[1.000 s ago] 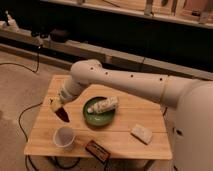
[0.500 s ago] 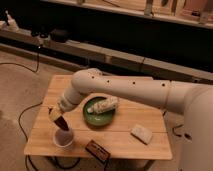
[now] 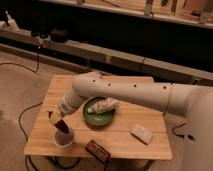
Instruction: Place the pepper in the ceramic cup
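The white ceramic cup (image 3: 64,138) stands near the front left of the wooden table (image 3: 125,140). My gripper (image 3: 56,120) hangs just above the cup's rim, opening to release the dark-red pepper (image 3: 62,126). The pepper's lower end dips over the cup's mouth. My white arm reaches in from the right across the table.
A dark green bowl (image 3: 100,113) with a pale cream bottle-like object (image 3: 102,105) sits mid-table, right of the cup. A pale block (image 3: 141,133) lies at the right, and a dark brown packet (image 3: 97,150) at the front edge. Cables run on the floor at the left.
My gripper has carried the pepper down and towards the front, from above the table's left side to right over the cup.
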You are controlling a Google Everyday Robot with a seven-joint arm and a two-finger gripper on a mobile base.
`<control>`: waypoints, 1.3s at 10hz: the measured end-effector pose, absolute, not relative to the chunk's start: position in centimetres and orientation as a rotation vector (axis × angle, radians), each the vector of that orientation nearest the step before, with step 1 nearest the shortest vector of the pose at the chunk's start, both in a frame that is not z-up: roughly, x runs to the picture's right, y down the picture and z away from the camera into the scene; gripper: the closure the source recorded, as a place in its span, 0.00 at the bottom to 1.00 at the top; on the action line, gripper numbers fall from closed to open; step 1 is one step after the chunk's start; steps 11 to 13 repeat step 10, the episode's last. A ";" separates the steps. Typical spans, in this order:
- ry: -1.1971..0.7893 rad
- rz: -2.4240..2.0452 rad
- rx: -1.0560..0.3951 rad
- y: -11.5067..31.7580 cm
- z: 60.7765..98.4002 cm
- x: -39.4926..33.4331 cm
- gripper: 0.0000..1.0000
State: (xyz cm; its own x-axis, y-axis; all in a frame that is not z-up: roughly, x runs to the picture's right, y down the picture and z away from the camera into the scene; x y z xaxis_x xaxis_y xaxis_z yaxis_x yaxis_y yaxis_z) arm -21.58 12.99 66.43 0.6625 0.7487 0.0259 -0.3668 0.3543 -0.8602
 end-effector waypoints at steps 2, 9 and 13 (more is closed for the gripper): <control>-0.463 0.738 -0.956 13.4 66.5 -21.5 0.34; -0.453 0.732 -0.954 13.8 66.8 -21.4 0.23; -0.453 0.732 -0.954 13.8 66.8 -21.4 0.23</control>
